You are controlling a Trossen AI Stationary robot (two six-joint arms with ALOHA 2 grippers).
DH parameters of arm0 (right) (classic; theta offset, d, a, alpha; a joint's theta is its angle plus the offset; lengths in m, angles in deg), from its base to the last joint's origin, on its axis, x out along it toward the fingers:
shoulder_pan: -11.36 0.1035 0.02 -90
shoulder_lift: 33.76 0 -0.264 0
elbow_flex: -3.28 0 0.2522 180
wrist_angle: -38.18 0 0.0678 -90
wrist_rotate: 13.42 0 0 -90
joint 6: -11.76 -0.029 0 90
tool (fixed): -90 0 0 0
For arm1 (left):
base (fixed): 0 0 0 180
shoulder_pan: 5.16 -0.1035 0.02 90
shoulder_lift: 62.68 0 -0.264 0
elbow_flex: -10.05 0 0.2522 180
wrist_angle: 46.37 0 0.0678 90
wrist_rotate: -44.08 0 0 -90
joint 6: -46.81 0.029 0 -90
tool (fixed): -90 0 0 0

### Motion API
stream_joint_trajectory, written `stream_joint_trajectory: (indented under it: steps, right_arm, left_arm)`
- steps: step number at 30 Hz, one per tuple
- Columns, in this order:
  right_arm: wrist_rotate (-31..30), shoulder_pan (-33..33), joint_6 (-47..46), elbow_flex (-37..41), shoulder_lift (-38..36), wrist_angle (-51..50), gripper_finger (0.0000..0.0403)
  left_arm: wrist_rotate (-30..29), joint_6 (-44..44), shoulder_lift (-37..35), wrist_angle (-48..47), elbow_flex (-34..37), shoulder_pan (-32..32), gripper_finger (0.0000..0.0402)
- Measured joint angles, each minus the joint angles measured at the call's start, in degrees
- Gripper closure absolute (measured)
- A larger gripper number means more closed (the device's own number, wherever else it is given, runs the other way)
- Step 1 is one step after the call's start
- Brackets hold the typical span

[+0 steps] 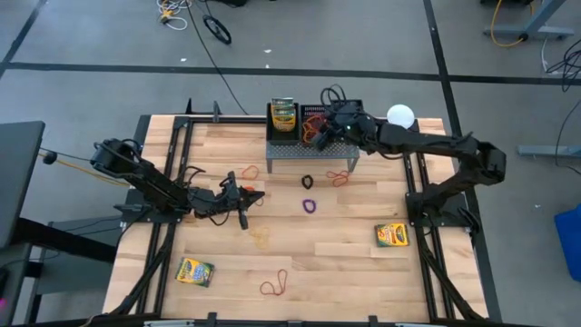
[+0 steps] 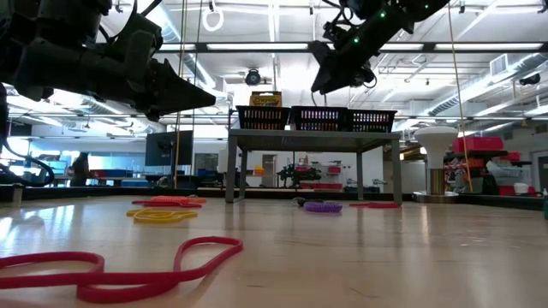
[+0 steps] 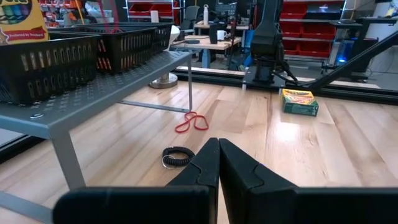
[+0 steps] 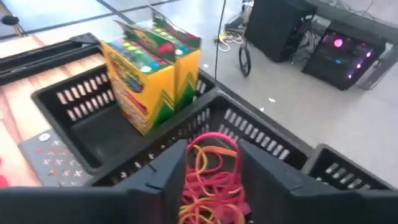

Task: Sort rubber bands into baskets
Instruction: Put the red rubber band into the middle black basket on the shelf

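Rubber bands (image 4: 211, 177) in the middle basket (image 4: 261, 127) show partly between the right claw's (image 4: 211, 165) parted fingers; left claw (image 3: 217, 163) together.

Bright, even overhead light. In low view, ceiling strip lights (image 2: 257, 47) glare white, so arms read as dark silhouettes; table (image 2: 360, 257) has a soft sheen, and the near red rubber band (image 2: 128, 265) is out of focus. Right wrist view is soft w/ motion blur; pink LED glow on a PC case (image 4: 339, 46). High view is sharp, shadows faint.
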Motion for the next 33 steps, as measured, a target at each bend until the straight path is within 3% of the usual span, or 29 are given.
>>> stream_joint_trajectory:
  steps: [4, 8, 13, 17, 23, 26, 29, 33]
  right_arm:
    - [0.3, -0.04, -1.88, 0.22, 0.44, -0.86, 0.0296]
    - [0.22, -0.65, -5.72, 0.28, 0.79, -0.42, 0.0294]
    - [2.67, -3.76, -16.49, 0.28, 1.13, -0.25, 0.0241]
    - [10.1, -8.67, -27.6, -0.8, 1.14, -0.79, 0.018]
    - [15.99, -14.03, -34.09, -3.48, 1.1, -6.0, 0.012]
    - [18.86, -14.07, -32.62, -4.19, 1.11, -6.73, 0.0109]
    - [19.49, -11.5, -24.91, -4.22, 1.12, -6.67, 0.0106]
    - [12.19, -5.77, -9.09, -4.22, 1.12, -6.51, 0.0105]
  left_arm:
    - [0.01, -0.29, 0.0, -0.02, -0.01, 0.0, 0.0392]
    - [0.69, -0.81, 0.0, 0.07, -0.02, 0.03, 0.0392]
    - [1.25, -0.9, 0.0, 0.31, -0.02, 0.02, 0.0392]
    - [1.25, -1.85, 0.0, 0.35, -0.02, 0.02, 0.0392]
    - [1.34, -4.58, 0.0, 0.35, -0.02, 0.02, 0.0392]
    - [1.45, -5.75, 0.0, 0.34, -0.02, 0.02, 0.0392]
    - [1.44, -5.98, 0.0, 0.34, -0.02, 0.02, 0.0392]
    - [1.46, -7.09, 0.0, 0.35, -0.02, 0.02, 0.0392]
